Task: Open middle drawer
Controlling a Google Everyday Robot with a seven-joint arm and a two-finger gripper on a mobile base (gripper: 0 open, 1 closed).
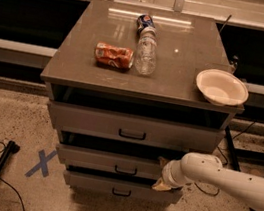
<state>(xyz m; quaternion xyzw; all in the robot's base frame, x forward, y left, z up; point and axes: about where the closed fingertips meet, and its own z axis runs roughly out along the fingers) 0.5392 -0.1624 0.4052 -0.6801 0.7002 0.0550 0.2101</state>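
The middle drawer (112,162) is the second of three grey drawers in the cabinet, with a small dark pull handle (125,170) at its centre. Its front stands a little out from the cabinet, with a dark gap above it. My gripper (161,173), at the end of the white arm (220,178) reaching in from the right, is at the right end of the middle drawer's front, to the right of the handle. The gripper hides that end of the front.
The top drawer (133,127) and bottom drawer (117,186) sit above and below. On the cabinet top lie a crushed orange can (113,55), a plastic bottle (145,54), a blue can (146,20) and a white bowl (221,87). A blue X (41,162) and a cable mark the floor at left.
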